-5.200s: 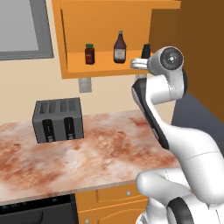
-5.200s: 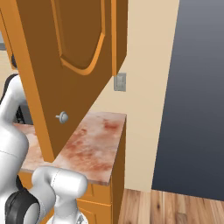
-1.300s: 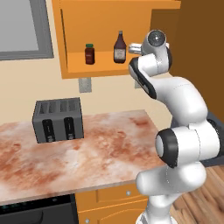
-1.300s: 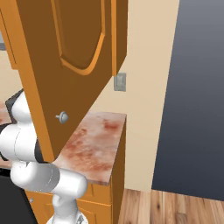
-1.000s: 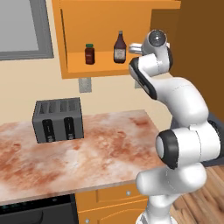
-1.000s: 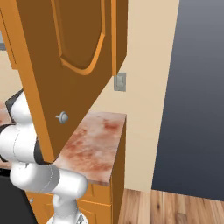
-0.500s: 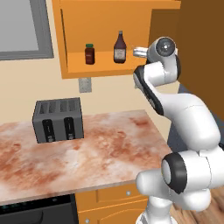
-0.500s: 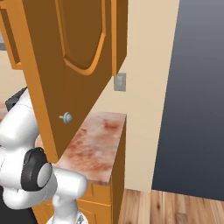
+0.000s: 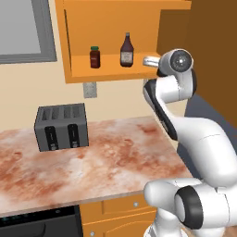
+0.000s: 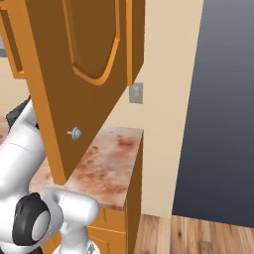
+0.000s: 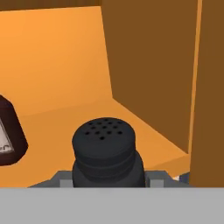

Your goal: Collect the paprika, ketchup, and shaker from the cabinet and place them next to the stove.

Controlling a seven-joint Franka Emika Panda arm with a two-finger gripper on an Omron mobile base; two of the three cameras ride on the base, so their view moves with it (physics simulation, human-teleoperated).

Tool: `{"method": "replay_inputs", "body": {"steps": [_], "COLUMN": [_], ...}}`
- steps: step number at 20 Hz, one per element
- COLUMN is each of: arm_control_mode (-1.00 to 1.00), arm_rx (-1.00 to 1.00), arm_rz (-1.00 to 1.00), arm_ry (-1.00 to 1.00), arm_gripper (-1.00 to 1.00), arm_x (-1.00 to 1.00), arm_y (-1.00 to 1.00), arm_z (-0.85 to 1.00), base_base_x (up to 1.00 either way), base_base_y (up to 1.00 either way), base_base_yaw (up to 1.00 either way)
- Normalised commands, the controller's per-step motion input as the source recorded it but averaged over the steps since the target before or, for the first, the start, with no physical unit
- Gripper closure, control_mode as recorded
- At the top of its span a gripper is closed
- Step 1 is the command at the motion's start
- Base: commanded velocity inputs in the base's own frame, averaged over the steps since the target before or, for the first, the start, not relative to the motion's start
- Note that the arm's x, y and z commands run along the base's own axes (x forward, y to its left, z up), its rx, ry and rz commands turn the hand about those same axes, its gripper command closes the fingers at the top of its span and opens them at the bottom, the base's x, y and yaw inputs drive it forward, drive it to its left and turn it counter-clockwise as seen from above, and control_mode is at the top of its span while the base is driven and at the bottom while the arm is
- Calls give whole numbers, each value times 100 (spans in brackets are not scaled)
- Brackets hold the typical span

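My gripper (image 11: 105, 178) is shut on the shaker (image 11: 105, 151), a black cylinder with a perforated rounded top, held just above the right end of the shelf of the orange cabinet (image 11: 65, 57). The ketchup (image 11: 8, 140) shows as a dark bottle with a white label at the left edge of the hand view. From the left base view, the ketchup (image 9: 126, 50) and the paprika (image 9: 95, 57) with its green lid stand upright on the cabinet (image 9: 111, 28) shelf, left of my gripper (image 9: 149, 61). The stove is out of view.
A black toaster (image 9: 61, 126) stands on the marbled counter (image 9: 106, 162) below the cabinet. The cabinet's open door (image 10: 74, 74) hangs over the counter's right end (image 10: 111, 163), close beside my arm. A black appliance front (image 9: 37, 224) sits under the counter at left.
My hand has drawn a little to the right, toward the cabinet's open front, with the shaker in it, and the elbow has swung right. The paprika and ketchup have not moved.
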Motion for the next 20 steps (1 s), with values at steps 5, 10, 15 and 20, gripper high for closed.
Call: {"method": "replay_inputs", "body": {"steps": [5, 10, 15, 20], "arm_control_mode": [-100, -100, -100, -100], "arm_rx": [0, 0, 0, 0], "arm_rz": [0, 0, 0, 0], "arm_ry": [-1, -1, -2, 0], "arm_gripper": [100, 100, 100, 100], "arm_x": [-55, -57, -62, -66], "arm_y": [1, 0, 5, 7], "arm_z": [0, 0, 0, 0], "base_base_x": [0, 0, 0, 0], "base_base_y": [0, 0, 0, 0], "base_base_yaw": [0, 0, 0, 0]}}
